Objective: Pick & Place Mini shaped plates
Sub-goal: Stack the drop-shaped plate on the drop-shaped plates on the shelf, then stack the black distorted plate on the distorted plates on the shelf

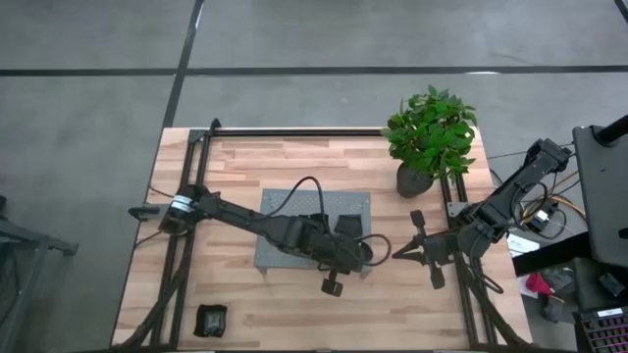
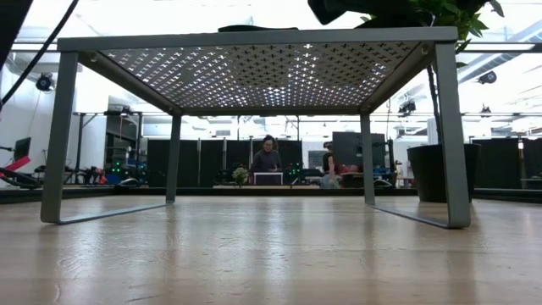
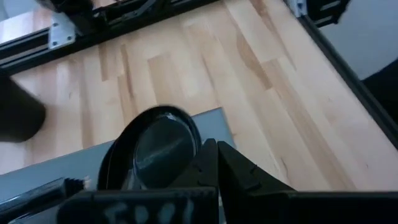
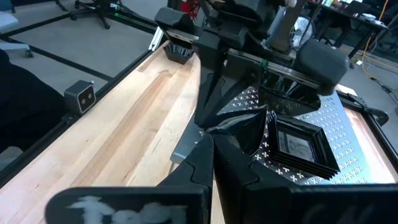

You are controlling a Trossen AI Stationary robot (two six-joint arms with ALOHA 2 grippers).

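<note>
Grey tray (image 1: 285, 208) holds my dark plates (image 4: 302, 148). My left gripper (image 1: 365, 251) is pinched tight on the rim of a round plate (image 3: 163, 146), holding it. My right gripper (image 1: 396, 252) waits nearby, squeezed tight and empty.

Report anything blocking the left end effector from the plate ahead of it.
Nothing visible does: the shut left end effector already holds the rim of the dark glossy rounded plate on the grey perforated metal tray, nothing between. The right end effector waits beside the tray.

Glossy blk plates (image 4: 300, 146), grey perforated tray (image 1: 280, 208), green plant (image 1: 432, 130)
</note>
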